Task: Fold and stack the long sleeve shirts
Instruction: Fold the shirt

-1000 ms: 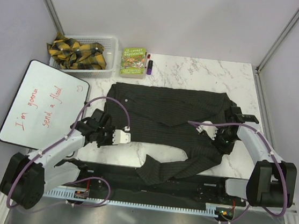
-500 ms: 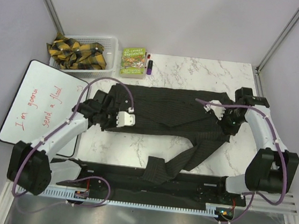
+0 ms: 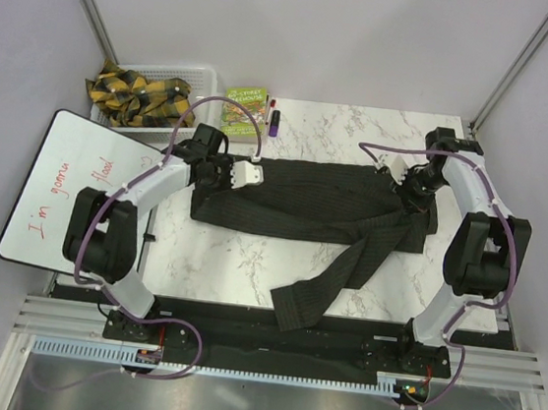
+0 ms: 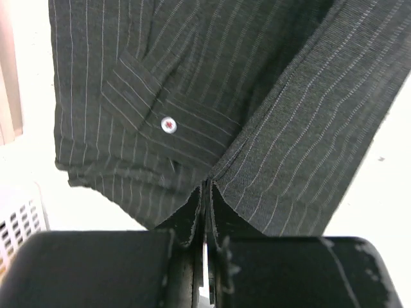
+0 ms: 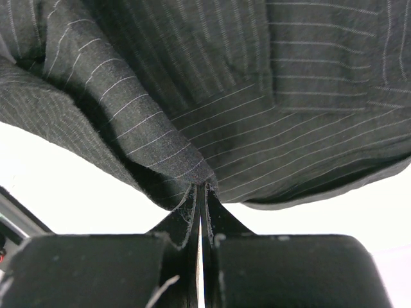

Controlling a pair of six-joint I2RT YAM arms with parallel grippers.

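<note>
The shirt [image 3: 304, 203] lies as a long dark band of striped cloth across the middle of the bench [image 3: 248, 261], nearer the far edge than the near one. One sleeve [image 3: 346, 268] trails slantwise from its right half down to the near edge. The left claw [image 3: 216, 173] is clamped tight on the band's left end, with a thin fold of cloth pinched between its jaws. The right claw [image 3: 412, 188] pinches the right end the same way, jaws pressed together on the cloth. Close up on the left, a small pale button [image 4: 168, 124] sits on a flap of the shirt. The bench top is white marble with grey veins, walled in by plain grey panels with metal posts at the far corners. At the far left corner stands a white basket [image 3: 192, 128] holding yellow-and-black cloth [image 3: 138, 91], with a green book [image 3: 245, 111] and two markers [image 3: 273, 118] just beside it. A whiteboard [image 3: 57, 200] with red writing overhangs the left edge, partly under the left arm. The second sleeve cannot be made out in the folds.
</note>
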